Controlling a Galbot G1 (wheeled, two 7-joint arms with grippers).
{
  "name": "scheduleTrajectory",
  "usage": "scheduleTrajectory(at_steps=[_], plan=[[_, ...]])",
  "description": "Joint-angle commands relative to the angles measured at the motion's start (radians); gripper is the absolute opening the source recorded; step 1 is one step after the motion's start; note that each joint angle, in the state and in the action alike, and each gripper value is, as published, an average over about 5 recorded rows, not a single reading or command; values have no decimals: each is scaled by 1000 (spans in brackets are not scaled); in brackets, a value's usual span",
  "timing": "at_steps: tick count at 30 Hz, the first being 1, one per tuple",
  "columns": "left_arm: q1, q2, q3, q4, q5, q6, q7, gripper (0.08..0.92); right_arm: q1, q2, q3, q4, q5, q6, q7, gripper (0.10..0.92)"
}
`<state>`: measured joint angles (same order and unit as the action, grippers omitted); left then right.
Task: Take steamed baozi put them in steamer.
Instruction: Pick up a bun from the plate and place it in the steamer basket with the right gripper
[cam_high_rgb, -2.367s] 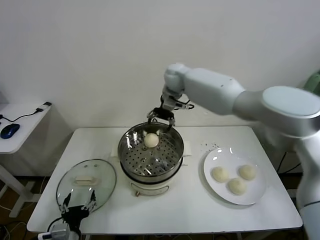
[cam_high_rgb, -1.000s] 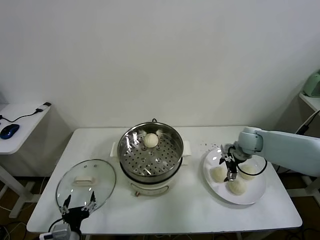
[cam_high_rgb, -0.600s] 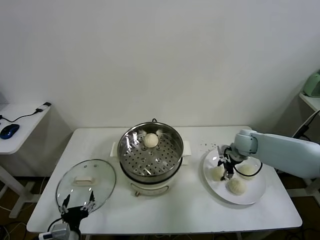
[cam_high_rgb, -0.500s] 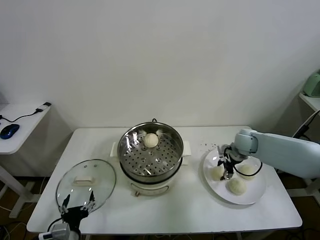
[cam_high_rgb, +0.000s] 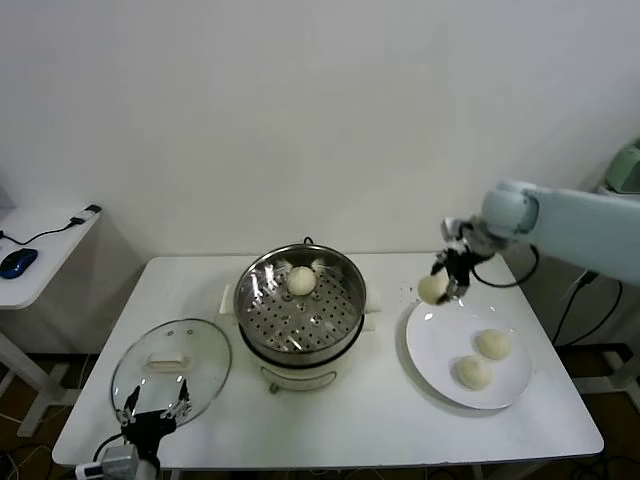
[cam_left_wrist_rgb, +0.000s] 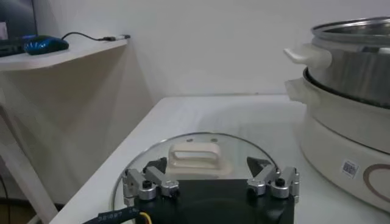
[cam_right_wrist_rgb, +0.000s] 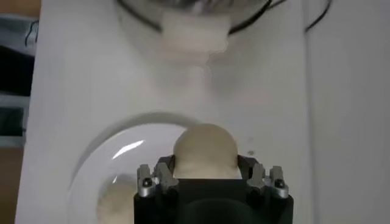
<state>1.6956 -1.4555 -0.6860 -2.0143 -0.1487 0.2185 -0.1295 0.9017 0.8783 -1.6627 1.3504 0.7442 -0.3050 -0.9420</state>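
Right gripper (cam_high_rgb: 447, 284) jaws clamp baozi (cam_high_rgb: 433, 288) above plate (cam_high_rgb: 440, 350); soft dough may slip before steamer (cam_high_rgb: 300, 300). Left gripper (cam_left_wrist_rgb: 210, 182) released, idle.

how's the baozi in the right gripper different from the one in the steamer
The held baozi hangs in the air above the far edge of the white plate, clamped by the right gripper; the steamer baozi rests free on the perforated tray at the back of the steamer, touched by nothing. Both are smooth, round and cream-white.

right gripper (cam_high_rgb: 447, 283) risen, baozi (cam_high_rgb: 433, 288) lifted off plate (cam_high_rgb: 440, 345)
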Motion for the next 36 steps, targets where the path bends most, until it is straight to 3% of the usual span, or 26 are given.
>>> scheduleTrajectory(at_steps=[1, 7, 12, 24, 32, 36], plan=[[0, 0, 0, 1, 0, 0, 0, 823, 245, 196, 17, 63, 255, -49, 2, 679], [1, -4, -1, -13, -6, 7, 0, 823, 108, 423, 93, 71, 329, -144, 125, 679], [0, -10, -1, -20, -6, 9, -1, 823, -42, 524, 84, 21, 313, -195, 211, 679], [8, -17, 4, -15, -6, 4, -7, 823, -293, 625, 111, -192, 205, -238, 275, 679], [8, -16, 5, -9, -8, 4, -10, 823, -356, 649, 109, -249, 139, -235, 277, 680], [6, -15, 6, -8, -8, 4, -11, 823, -368, 645, 115, -263, 128, -233, 286, 720]])
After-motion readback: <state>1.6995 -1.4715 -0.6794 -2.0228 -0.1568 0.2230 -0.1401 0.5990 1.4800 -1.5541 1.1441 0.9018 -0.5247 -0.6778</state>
